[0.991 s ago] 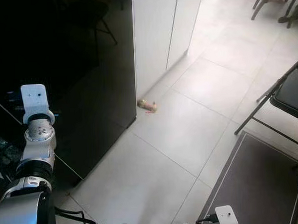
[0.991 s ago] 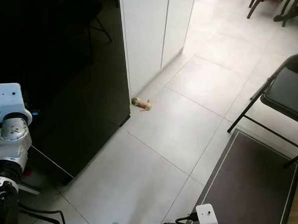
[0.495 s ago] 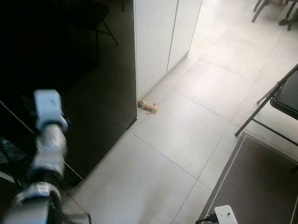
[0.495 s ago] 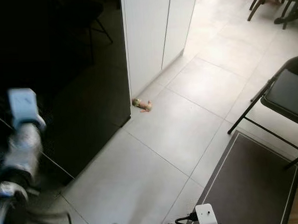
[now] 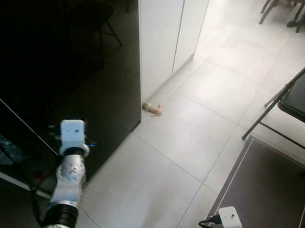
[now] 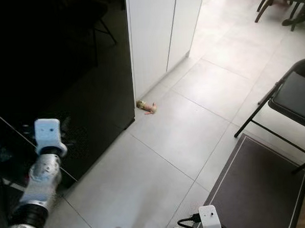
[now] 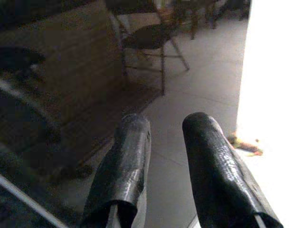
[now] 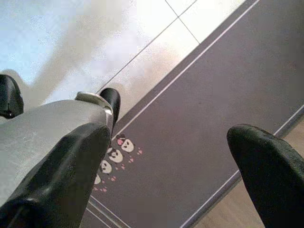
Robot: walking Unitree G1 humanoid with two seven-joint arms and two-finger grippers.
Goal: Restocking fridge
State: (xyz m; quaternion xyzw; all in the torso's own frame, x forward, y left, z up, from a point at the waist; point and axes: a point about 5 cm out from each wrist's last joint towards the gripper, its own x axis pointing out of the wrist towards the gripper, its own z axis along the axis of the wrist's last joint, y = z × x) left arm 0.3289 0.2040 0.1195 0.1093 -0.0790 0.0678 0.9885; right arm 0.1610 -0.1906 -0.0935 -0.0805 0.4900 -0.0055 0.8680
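The fridge is a tall glossy black front on the left, and its door looks closed. My left arm reaches toward its lower part, the white wrist block close to the black surface. In the left wrist view my left gripper is open by a narrow gap, with nothing between the fingers. My right gripper hangs low over the dark mat, fingers wide open and empty.
A small tan object lies on the tiles at the fridge's corner, beside a white cabinet. A black folding chair stands at the right, a dark mat below it. More chair legs are far right.
My left arm has swung down and to the right, from high at the left edge to low beside the fridge's lower front. The view has shifted only slightly.
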